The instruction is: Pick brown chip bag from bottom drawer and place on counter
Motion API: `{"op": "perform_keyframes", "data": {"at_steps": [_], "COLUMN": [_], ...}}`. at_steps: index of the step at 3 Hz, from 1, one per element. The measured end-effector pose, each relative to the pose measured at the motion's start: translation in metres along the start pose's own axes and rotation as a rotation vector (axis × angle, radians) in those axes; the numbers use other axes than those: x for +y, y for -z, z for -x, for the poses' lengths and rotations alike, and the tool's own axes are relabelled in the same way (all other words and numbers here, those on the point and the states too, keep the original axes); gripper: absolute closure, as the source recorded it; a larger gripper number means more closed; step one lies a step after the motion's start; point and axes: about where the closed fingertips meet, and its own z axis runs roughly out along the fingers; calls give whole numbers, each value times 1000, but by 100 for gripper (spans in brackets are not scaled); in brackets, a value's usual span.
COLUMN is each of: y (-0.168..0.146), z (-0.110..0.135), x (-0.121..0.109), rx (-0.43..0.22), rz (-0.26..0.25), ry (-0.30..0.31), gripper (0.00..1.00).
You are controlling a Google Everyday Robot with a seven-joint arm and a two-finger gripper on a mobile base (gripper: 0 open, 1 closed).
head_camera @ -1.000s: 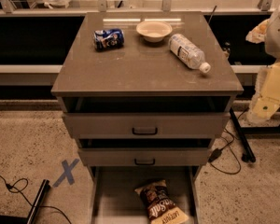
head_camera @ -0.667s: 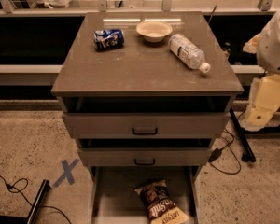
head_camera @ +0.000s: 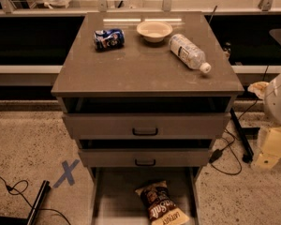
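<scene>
The brown chip bag point(head_camera: 161, 205) lies flat on the floor of the bottom drawer point(head_camera: 113, 201), which is pulled out widest at the foot of the cabinet. The bag sits right of the drawer's middle, its cream-yellow end toward the near edge. The counter point(head_camera: 145, 67) is the grey-brown cabinet top above it. My arm's white and cream links show at the right edge, and the gripper point(head_camera: 266, 160) hangs there, right of the cabinet at a little above the counter's height, well apart from the bag.
On the counter stand a crushed blue can point(head_camera: 108, 38), a cream bowl point(head_camera: 154, 30) and a lying water bottle point(head_camera: 189, 52). Two upper drawers point(head_camera: 145, 125) are partly open. Cables point(head_camera: 229, 149) lie on the floor at right, and a blue X mark point(head_camera: 66, 172) at left.
My arm has dropped lower. The view has not shifted. The bag and counter items have not moved.
</scene>
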Motion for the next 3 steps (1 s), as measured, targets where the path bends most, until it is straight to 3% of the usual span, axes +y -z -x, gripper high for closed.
{"op": "perform_keyframes", "data": {"at_steps": [1,2,3], "y": [-17,-46,-112], "z": [6,19,33], "x": [-4,11,52], "rx": [-24,-81,-117], "rz": [59,120,173], "ry": [-22,-106,-298], "gripper": [0,0,0]}}
